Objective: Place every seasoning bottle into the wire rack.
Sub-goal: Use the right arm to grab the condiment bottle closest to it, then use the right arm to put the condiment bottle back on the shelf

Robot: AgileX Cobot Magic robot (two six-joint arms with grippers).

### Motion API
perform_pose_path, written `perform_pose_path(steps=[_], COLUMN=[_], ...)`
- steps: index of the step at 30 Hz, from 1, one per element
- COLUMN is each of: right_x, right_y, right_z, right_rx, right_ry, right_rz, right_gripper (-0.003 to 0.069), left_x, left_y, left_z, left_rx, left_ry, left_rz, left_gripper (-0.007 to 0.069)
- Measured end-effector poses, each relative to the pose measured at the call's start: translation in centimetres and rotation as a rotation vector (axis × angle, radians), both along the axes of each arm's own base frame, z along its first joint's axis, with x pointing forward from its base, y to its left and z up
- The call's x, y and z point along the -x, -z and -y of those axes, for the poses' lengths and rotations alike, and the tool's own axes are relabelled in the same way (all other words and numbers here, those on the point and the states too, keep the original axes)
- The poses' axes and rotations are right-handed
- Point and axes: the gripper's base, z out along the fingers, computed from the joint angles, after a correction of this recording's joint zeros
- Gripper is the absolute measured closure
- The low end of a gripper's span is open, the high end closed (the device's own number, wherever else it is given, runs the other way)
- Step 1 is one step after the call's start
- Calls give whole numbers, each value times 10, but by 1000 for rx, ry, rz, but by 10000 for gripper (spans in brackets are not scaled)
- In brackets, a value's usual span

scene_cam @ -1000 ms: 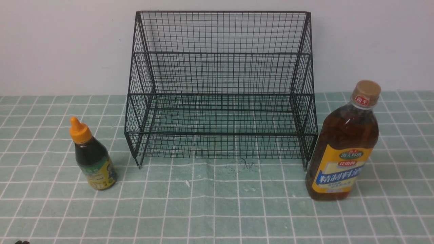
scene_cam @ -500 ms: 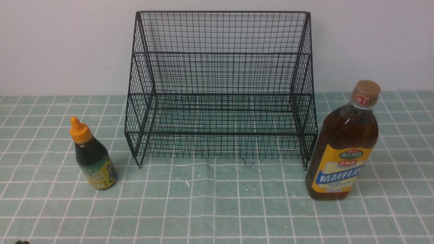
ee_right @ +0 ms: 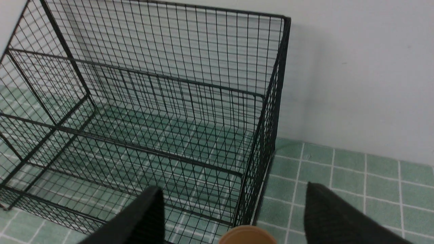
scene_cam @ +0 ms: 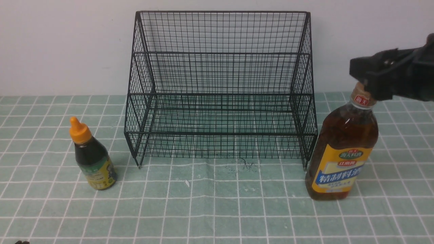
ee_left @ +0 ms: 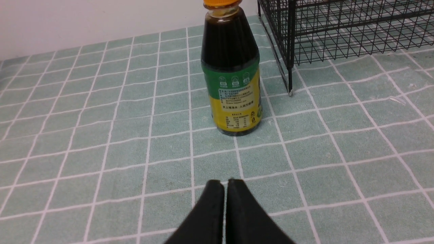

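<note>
Now bring the right fingers [ee_right: 145,220], spread wide and empty just above the tan cap [ee_right: 247,237], straight down around the tall amber bottle [scene_cam: 342,149], standing upright toward the right edge of the counter [scene_cam: 217,210], just beside the front right foot of the wire rack [scene_cam: 220,145]. Centre over the cap first, keeping both fingers clear of the rack's sloping side mesh. Grip below the cap, on the neck or shoulder, probably the firmest hold on a tall, liquid-filled body. Close squarely, lift without tilting, and clear the front rail before setting down on either of the empty tiers. Leave the left fingers [ee_left: 210,213], pressed together and holding nothing, low over the counter facing the small dark bottle [ee_left: 232,67], upright toward the left edge near the rack's front left foot.
</note>
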Motion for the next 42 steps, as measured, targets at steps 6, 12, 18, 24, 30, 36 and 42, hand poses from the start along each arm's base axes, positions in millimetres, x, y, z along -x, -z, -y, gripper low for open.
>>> perform_pose_path(steps=[6, 12, 18, 24, 30, 36, 42], right_x=[-21, -26, -24, 0, 32, 30, -7], right_y=[34, 50, 40, 26, -35, -90, -95], right_z=[-7, -8, -6, 2, 13, 7, -15], right_rx=[59, 98, 115, 134, 129, 68, 52], right_ry=[-1, -3, -10, -10, -20, -64, -178], right_rz=[-159, -243, -173, -197, -67, 71, 53], right_gripper=[25, 110, 340, 340, 340, 340, 340], left_x=[0, 0, 0, 0, 0, 0, 0], left_y=[0, 0, 0, 0, 0, 0, 0], left_z=[0, 0, 0, 0, 0, 0, 0], left_rx=[0, 0, 0, 0, 0, 0, 0], left_ry=[0, 0, 0, 0, 0, 0, 0], left_rz=[0, 0, 0, 0, 0, 0, -1], left_gripper=[631, 631, 631, 631, 631, 631, 631])
